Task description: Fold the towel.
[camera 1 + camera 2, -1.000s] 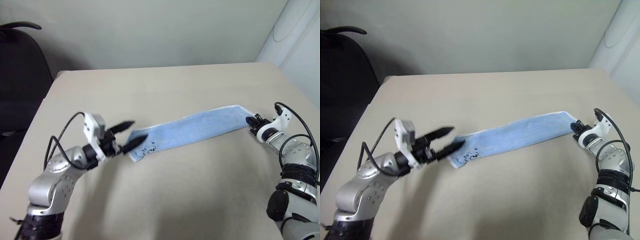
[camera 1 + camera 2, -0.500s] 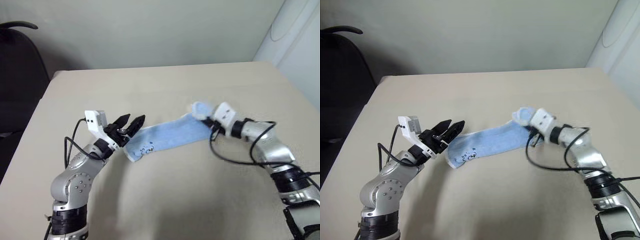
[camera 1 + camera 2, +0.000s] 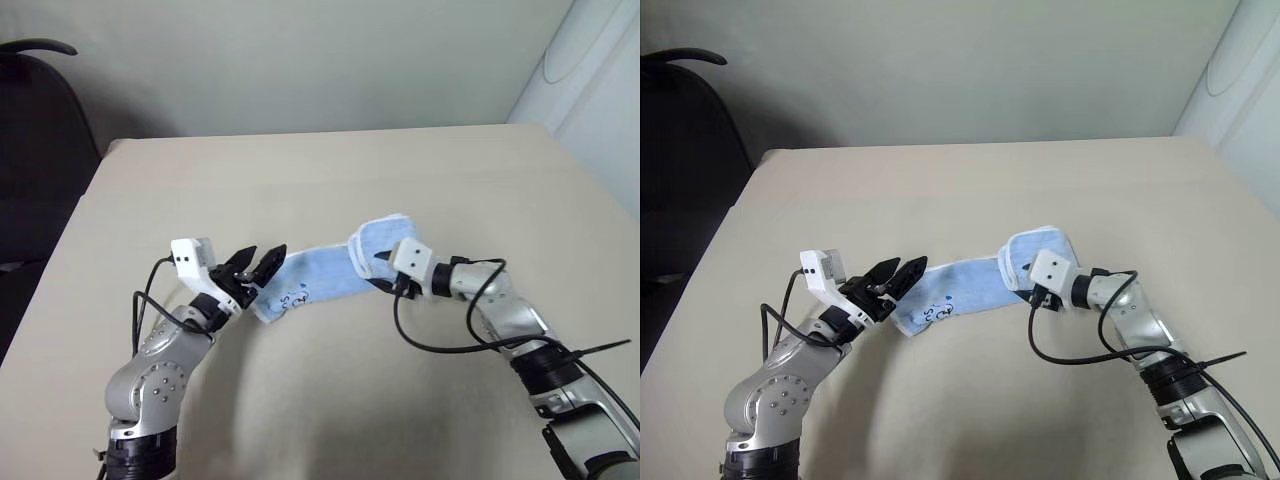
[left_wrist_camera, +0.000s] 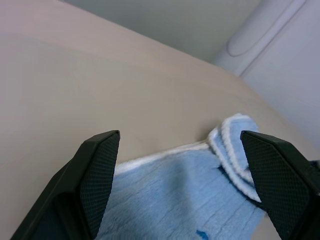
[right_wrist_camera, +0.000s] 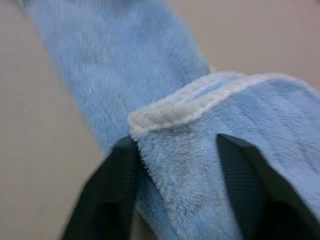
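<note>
The towel (image 3: 320, 278) is a narrow light-blue strip lying on the tan table (image 3: 300, 180), with a dark embroidered mark (image 3: 293, 298) near its left end. Its right end (image 3: 1035, 250) is folded back over the strip, white trim up. My right gripper (image 3: 380, 272) sits at that folded end. In the right wrist view its fingers (image 5: 117, 195) stand apart, with the folded towel edge (image 5: 195, 150) loose between them. My left gripper (image 3: 262, 256) is open, just above the towel's left end. Between its fingers (image 4: 100, 175), the left wrist view shows the towel (image 4: 180, 200).
A black chair (image 3: 40, 120) stands off the table's left edge. A white rounded object (image 3: 590, 60) rises past the table's far right corner. Bare tabletop lies behind and in front of the towel.
My right gripper swept left with the towel's right end, laying it over the strip, and its fingers parted. My left gripper sank a little towards the left end.
</note>
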Robot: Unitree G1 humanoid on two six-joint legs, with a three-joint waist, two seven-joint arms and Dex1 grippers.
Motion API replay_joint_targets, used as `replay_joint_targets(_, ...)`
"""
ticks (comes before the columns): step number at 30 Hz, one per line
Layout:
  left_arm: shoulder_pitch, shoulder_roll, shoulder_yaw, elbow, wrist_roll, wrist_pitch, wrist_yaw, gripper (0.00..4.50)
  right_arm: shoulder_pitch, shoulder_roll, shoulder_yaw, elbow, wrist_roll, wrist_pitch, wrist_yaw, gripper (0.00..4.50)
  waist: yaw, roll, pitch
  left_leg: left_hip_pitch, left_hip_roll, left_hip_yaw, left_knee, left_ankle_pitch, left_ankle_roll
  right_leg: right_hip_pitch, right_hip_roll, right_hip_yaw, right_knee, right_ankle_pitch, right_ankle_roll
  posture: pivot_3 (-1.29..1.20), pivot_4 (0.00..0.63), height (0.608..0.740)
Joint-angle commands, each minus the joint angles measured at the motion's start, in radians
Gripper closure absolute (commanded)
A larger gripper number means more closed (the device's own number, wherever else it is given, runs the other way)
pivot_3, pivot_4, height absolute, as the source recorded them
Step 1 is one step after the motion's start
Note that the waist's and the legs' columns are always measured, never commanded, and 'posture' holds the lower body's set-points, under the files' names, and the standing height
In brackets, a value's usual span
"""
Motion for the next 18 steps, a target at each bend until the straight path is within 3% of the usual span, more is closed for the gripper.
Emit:
replay_joint_targets(1,0.009,-0.027,0.066,-0.047,-0.073,0.021,0.072,0.29,0.025,-0.026,-0.165,-0.149,0.212,0.130,0.065,1.06,0.001,-0.001,0.001,0.000,0.000,0.000,0.000,0.000,-0.001,0.000,0.000,0.000,0.000,0.000,0.000,0.00,0.150,0.740)
replay_joint_targets(3,0.021,-0.045,0.110,-0.046,-0.127,0.032,0.117,0.29,0.026,-0.022,-0.249,-0.168,0.312,0.218,0.051,1.06,0.002,-0.002,0.001,0.000,0.000,0.002,0.000,0.001,-0.001,0.001,0.001,0.000,-0.001,0.000,0.000,0.00,0.150,0.740)
replay_joint_targets(6,0.038,-0.047,0.145,-0.040,-0.168,0.041,0.154,0.29,-0.007,0.005,-0.306,-0.112,0.357,0.305,-0.007,1.74,0.001,-0.004,0.000,0.001,-0.001,0.002,0.000,0.001,-0.002,0.002,0.002,0.001,-0.001,0.000,0.000,0.00,0.150,0.740)
replay_joint_targets(13,0.045,-0.040,0.178,-0.033,-0.245,0.059,0.228,0.29,-0.077,0.095,-0.218,0.231,0.194,0.188,-0.061,4.30,0.002,-0.004,0.000,0.005,0.000,0.002,-0.002,0.001,-0.002,0.002,0.001,0.001,-0.001,0.000,0.000,0.00,0.150,0.740)
replay_joint_targets(14,0.049,-0.034,0.182,-0.043,-0.258,0.064,0.239,0.29,-0.083,0.106,-0.198,0.291,0.161,0.144,-0.060,4.48,0.002,-0.004,0.001,0.005,-0.001,0.002,-0.003,0.001,-0.002,0.002,0.001,0.001,0.000,0.000,0.000,0.00,0.150,0.740)
replay_joint_targets(18,0.100,-0.008,0.201,-0.102,-0.338,0.096,0.291,0.15,-0.099,0.148,-0.193,0.418,0.122,0.043,-0.059,4.50,-0.001,-0.004,0.001,0.006,-0.001,0.003,-0.003,0.001,-0.002,0.002,0.001,0.001,0.000,0.000,0.000,0.00,0.150,0.740)
